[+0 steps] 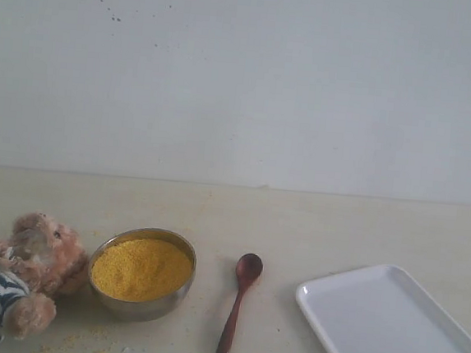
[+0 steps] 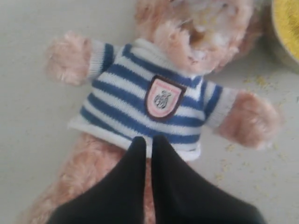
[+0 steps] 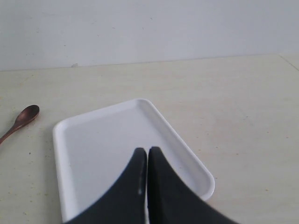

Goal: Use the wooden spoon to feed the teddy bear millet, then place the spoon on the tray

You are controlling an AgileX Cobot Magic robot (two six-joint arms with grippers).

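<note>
Both grippers are seen fully closed, black fingertips pressed together, and nothing is held in either. In the left wrist view, the left gripper [image 2: 148, 139] is poised over the lower hem of the teddy bear's [image 2: 140, 93] navy-and-white striped shirt; whether the fabric is touched cannot be told. A shield-shaped chest patch [image 2: 161, 98], pink with a dark border, is sewn on the shirt; its small emblem is too blurred for any writing to be read. In the right wrist view, the right gripper [image 3: 144, 150] is held above the white tray [image 3: 93, 140].

On the pale worktop [image 1: 338, 227], the bear is laid on its back at the left edge. Its head is just beside a round steel bowl [image 1: 137, 307] heaped with yellow millet [image 1: 141, 269]. Loose grains [image 1: 72, 344] are scattered near the bear. The wooden spoon [image 1: 235, 317] is laid flat between bowl and tray, apart from both, and the tray is placed at the right.
</note>
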